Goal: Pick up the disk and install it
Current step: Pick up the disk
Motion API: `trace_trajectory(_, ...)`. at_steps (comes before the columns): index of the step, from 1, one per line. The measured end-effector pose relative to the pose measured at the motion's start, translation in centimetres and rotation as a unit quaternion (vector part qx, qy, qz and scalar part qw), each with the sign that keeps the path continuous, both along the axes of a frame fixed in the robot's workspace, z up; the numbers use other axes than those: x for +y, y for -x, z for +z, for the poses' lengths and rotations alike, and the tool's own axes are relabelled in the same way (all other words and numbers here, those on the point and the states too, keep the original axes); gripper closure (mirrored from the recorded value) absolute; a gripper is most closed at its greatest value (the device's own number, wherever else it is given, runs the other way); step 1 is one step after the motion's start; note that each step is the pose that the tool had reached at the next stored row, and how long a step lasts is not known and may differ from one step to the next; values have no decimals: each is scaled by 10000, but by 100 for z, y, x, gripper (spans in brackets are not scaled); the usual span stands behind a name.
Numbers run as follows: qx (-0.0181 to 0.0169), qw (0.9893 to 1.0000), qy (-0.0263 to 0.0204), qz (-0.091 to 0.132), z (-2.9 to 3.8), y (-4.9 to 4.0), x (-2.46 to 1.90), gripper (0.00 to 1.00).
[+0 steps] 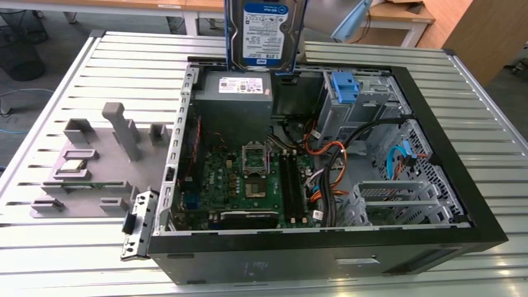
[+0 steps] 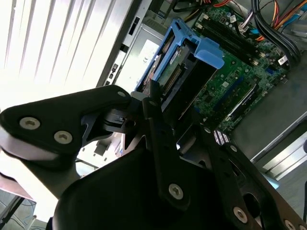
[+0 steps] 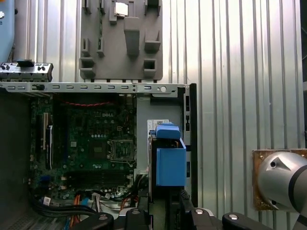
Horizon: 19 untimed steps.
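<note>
The tool [image 2: 175,120] is clamped on the disk [image 1: 266,31], holding it upright above the grey box [image 1: 235,102] at the computer's [image 1: 330,242] far side.

Blue-framed disk [image 1: 266,31], upright, aloft

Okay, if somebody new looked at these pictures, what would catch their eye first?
The disk, silver with a blue-and-white label in a blue caddy, hangs upright above the open computer case, clamped in the gripper. Inside the case the green motherboard lies exposed, with orange and black cables toward the exterior view's right. A grey parts fixture sits on the slatted table at the exterior view's left.
</note>
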<state>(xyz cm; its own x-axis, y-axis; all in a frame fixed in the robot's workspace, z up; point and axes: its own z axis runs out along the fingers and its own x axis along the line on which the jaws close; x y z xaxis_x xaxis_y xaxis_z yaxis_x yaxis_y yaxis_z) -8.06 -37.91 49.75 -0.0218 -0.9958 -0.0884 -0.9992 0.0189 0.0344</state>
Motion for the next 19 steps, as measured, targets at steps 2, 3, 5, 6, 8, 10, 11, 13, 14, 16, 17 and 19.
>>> trace_trajectory(2, 0, 10000, 0, 0, 0, 0, 0, 65)
trace_trajectory(3, 0, 10000, 1, 1, 1, -1, -1, 65)
trace_trajectory(5, 0, 10000, 1, 1, 1, 0, -5, 65)
trace_trajectory(6, 0, 10000, 0, 2, 1, -1, -11, 65)
trace_trajectory(8, 1, 10000, 1, 0, 1, -1, -23, 65)
trace_trajectory(10, 0, 10000, 1, 1, 1, -1, -39, 65)
trace_trajectory(11, 1, 10000, 1, 1, 1, -1, -47, 65)
trace_trajectory(13, 0, 10000, 1, 1, 1, -1, -63, 65)
trace_trajectory(14, 0, 10000, 1, 1, 1, -1, -72, 65)
trace_trajectory(16, 0, 10000, 0, 1, 0, 0, -89, 65)
trace_trajectory(17, 0, 10000, 1, 1, 1, 0, -97, 65)
trace_trajectory(19, 0, 10000, 1, 1, 0, 0, -113, 65)
